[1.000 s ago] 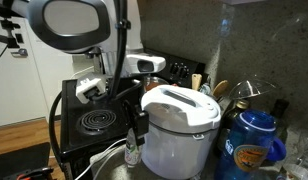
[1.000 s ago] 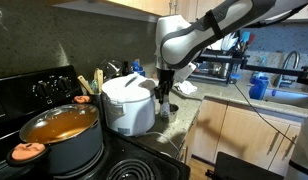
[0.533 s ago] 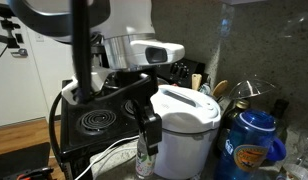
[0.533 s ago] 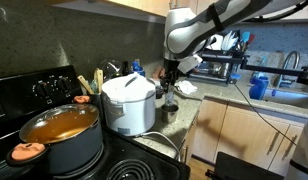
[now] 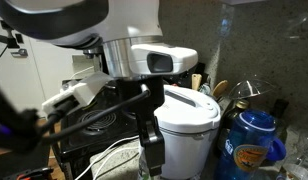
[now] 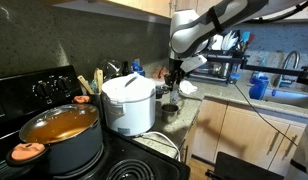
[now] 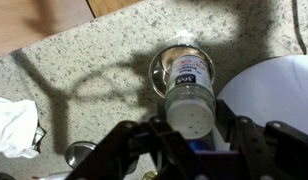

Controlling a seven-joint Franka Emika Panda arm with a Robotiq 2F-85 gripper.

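Big picture first: a speckled stone worktop (image 7: 94, 55) beside the stove, with a white rice cooker (image 6: 129, 103) sitting on it and a large pot (image 6: 59, 135) of orange stew to its left in an exterior view. Down comes the arm at the cooker's right, and the end effector (image 7: 194, 140) is clamped shut on a small clear bottle (image 7: 187, 90) with a pale cap and a mostly white label. The bottle hangs just over a round metal cup (image 7: 154, 62), whether touching it I can't tell. A crumpled white cloth (image 7: 12, 120) lies just behind and to the right. That bottle looks light and stiff, smooth-sided and likely slippery, so the mid-body just below the cap looks the safest place to hold.
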